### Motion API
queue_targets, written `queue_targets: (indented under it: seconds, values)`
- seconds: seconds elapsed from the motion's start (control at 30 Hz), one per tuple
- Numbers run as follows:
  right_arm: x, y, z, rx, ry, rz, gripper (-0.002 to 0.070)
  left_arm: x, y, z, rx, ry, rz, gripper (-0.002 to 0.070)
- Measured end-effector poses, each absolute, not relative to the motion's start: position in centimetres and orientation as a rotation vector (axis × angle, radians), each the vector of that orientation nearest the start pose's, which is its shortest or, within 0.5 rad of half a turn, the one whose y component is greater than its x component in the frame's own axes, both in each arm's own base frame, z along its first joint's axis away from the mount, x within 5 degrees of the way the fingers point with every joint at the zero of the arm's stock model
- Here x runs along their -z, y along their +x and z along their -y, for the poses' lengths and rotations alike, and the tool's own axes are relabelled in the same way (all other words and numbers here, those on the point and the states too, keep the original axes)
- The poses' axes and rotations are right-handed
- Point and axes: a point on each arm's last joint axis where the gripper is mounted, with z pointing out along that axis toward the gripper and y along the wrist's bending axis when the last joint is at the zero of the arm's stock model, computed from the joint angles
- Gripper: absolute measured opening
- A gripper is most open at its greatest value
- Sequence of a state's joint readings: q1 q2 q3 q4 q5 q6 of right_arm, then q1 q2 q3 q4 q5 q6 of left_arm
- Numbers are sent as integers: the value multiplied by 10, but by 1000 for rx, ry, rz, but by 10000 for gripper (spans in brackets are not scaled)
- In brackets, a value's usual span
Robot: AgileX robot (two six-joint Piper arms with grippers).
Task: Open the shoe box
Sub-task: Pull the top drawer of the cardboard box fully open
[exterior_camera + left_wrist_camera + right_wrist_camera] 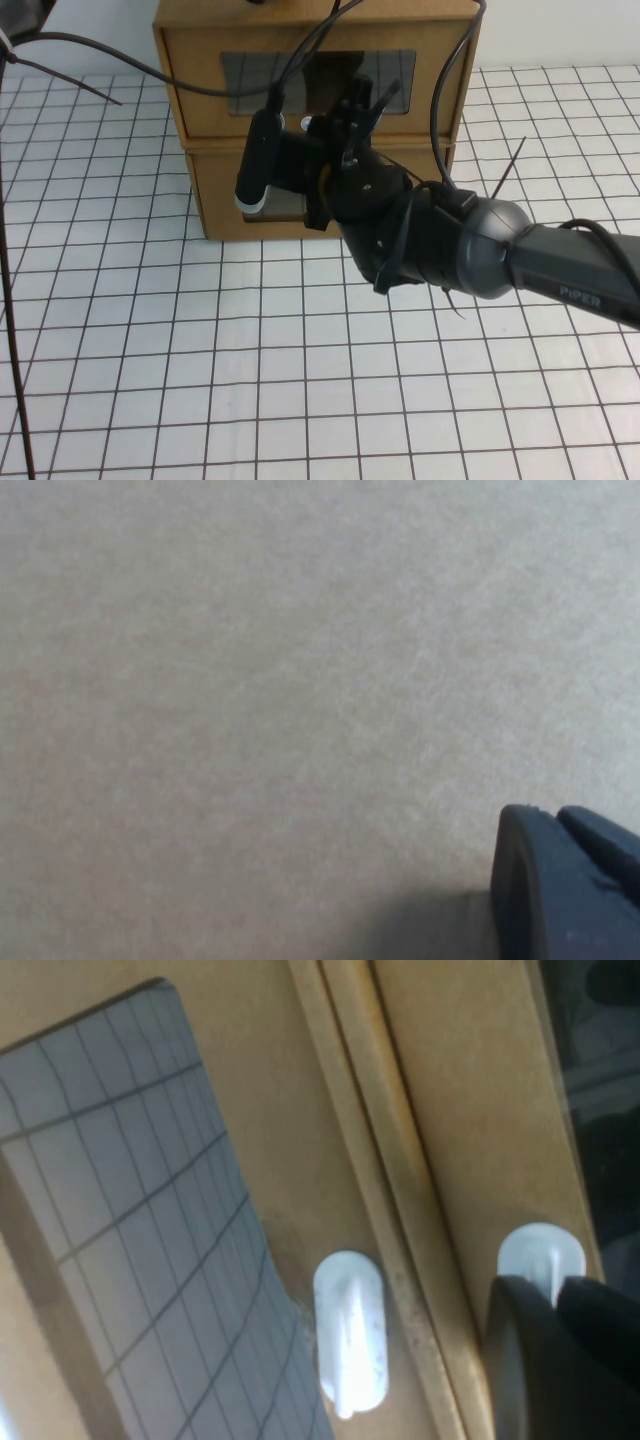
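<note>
Two stacked brown windowed shoe boxes [195,100], right gripper [372,100] at upper box's white oval handle [540,1245], grip state unclear, left gripper [570,890] close against a plain beige surface [250,680], state unclear.

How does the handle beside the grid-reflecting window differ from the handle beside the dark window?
The grid-side handle shows whole; the dark-side handle is half hidden. The right end effector is at the dark-side handle, away from the grid-side one. Both are white ovals. The left end effector faces a plain beige surface.
</note>
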State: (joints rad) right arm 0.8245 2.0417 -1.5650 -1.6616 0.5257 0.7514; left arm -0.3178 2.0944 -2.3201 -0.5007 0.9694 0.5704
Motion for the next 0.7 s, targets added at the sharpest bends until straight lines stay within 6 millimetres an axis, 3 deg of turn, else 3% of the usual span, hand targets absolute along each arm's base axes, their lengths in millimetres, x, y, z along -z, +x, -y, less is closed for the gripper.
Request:
queue_targets:
  seconds: [0.7]
  values:
    - [-255,351,-325,630,-1206,-1456,13,-400,440,183,476,837,-1978,-5]
